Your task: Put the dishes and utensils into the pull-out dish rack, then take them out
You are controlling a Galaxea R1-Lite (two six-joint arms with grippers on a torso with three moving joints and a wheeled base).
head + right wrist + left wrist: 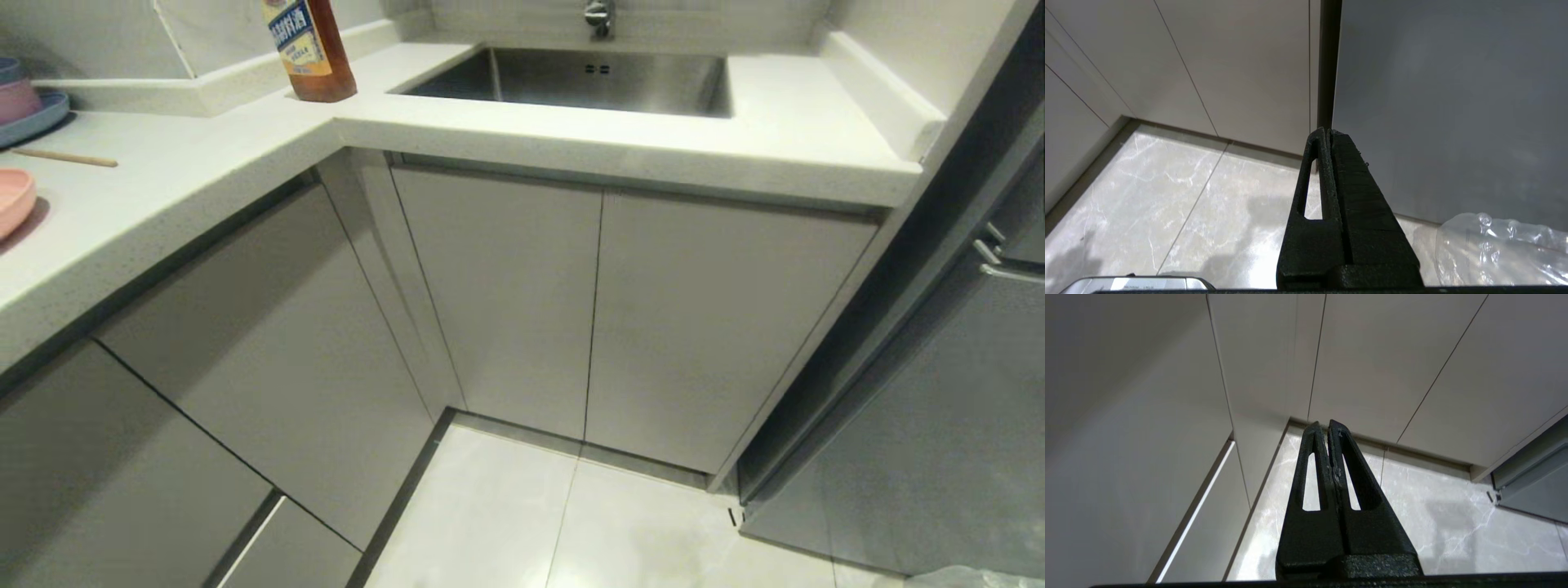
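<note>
L-shaped pale speckled stone counter point(571, 147) w/ recessed stainless steel sink point(588, 82) at the back. Flat handleless grey-beige cabinet fronts point(506, 302) below, glossy white marble-look floor tiles point(506, 523) (faint veining). Tall grey appliance door point(922, 425) at right.

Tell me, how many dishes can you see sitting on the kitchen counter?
4, all at the counter's far left edge: a pink one nearest, and behind it a blue bowl on a pink bowl sitting in a blue plate. Each is cut off by the picture's edge, so more may be hidden.
</note>
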